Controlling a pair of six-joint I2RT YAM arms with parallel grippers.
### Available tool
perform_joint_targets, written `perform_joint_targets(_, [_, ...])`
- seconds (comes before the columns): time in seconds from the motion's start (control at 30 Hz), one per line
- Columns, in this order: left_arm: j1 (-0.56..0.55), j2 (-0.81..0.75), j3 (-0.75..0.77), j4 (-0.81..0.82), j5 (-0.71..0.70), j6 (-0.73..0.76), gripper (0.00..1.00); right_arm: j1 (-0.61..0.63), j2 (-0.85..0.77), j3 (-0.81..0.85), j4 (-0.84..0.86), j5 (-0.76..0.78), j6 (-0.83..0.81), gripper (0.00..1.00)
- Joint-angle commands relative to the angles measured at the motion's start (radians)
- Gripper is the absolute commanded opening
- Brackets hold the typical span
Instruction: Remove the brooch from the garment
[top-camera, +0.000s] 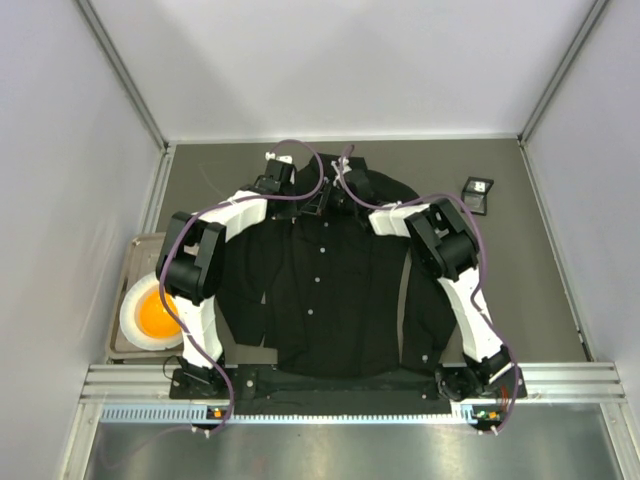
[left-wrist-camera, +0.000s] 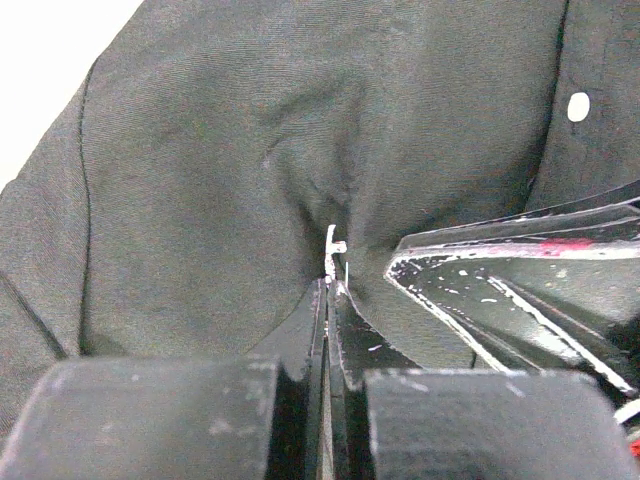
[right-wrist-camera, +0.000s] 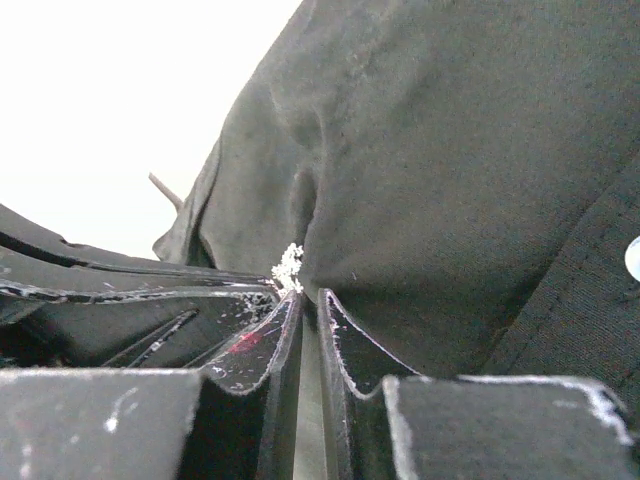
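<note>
Left gripper: jaws pressed flat together, no gap showing, tips set into a pucker of the garment. Cloth folds run in toward the tips from all sides. A thin white sliver of the brooch stands just above the tips, edge-on. Cannot tell whether cloth or pin is what they pinch. Right gripper: jaws nearly together with a narrow slit between the tips, which meet the same pucker from the opposite side and lie close beside the left gripper. The brooch shows here as a small jagged white cluster on the garment, right at the tip of one finger. Cannot tell whether it is clamped. Top view: both grippers meet over the garment's upper front, just below the collar; the brooch is hidden under them there. The garment lies spread flat, front up, buttoned, one white button near the pucker. A small black box lies off the garment's far right corner, apart from it. A tray holding a bowl sits beside the garment's left sleeve.
</note>
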Motion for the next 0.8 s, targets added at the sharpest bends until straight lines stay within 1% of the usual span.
perform_joint_targets(0.0, [0.002,0.022,0.011,-0.061,0.029,-0.006,0.0,-0.004,-0.002,0.023,0.096,-0.053,0.048,0.12])
perform_joint_targets(0.23, [0.002,0.0,-0.016,-0.036,0.04,-0.006,0.0,0.0,0.041,0.057,0.111,-0.076,0.079,0.1])
perform_joint_targets(0.57, [0.002,-0.067,-0.127,0.116,0.009,-0.017,0.0,0.011,0.066,0.063,0.114,-0.087,0.092,0.06])
perform_joint_targets(0.77, [0.001,-0.053,-0.125,0.128,0.019,-0.016,0.0,0.016,0.075,0.069,0.117,-0.088,0.098,0.04])
